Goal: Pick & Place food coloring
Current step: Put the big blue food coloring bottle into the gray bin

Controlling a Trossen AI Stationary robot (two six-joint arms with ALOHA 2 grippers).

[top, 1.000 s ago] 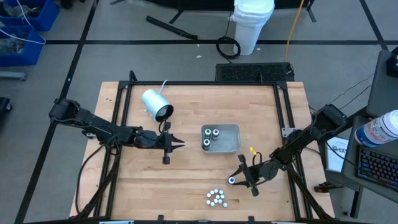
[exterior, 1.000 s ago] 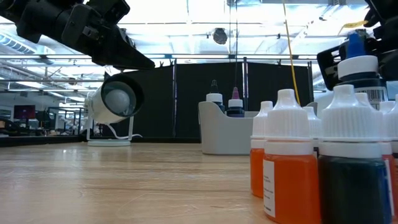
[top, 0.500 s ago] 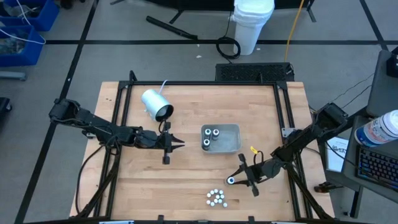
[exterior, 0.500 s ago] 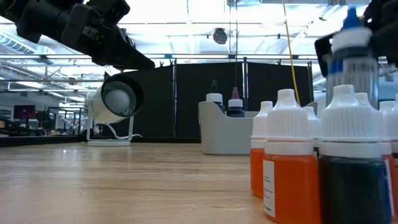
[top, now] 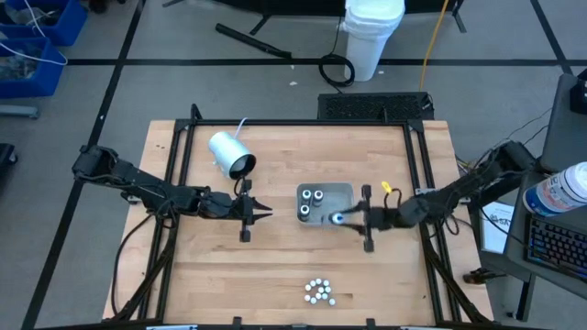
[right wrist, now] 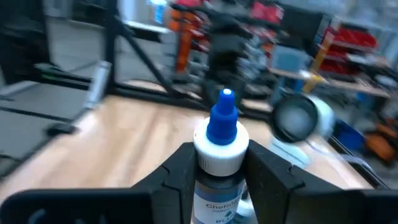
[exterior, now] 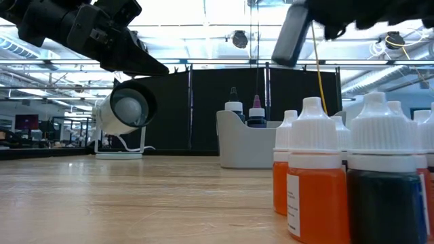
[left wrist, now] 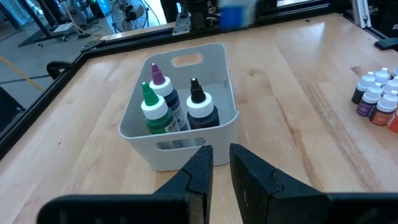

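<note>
Reaching in from the bench's right side, my right arm lay stretched out raised and nearly straight, its right tool point(top: 341, 218) over the right end of the grey tray point(top: 346, 192). The right tool was clamped on a blue-tipped bottle point(right wrist: 220, 162), one finger on each side of its dark body just under the white collar, and the bottle stood upright between them. In the high view its cap showed as a small pale spot at the tray's right end, so it hung over the tray.

My left arm came in from the bench's left side, elbow bent, with the left tool point(top: 260, 212) held above the wood a little way left of the tray and pointed at it. Its fingers point(left wrist: 198, 167) stood close together with a narrow gap and gripped nothing.

The tray held three bottles point(left wrist: 168, 107) standing upright at its left end: one green-tipped, one purple-tipped, one black-tipped. Toward its right end the tray floor was bare.

The remaining bottles point(top: 318, 291) stood bunched together near the bench's front edge, well apart from both tools; the low view showed orange and dark ones with white caps. A white cylinder point(top: 230, 154) with a dark mouth lay near the bench's back left.
</note>
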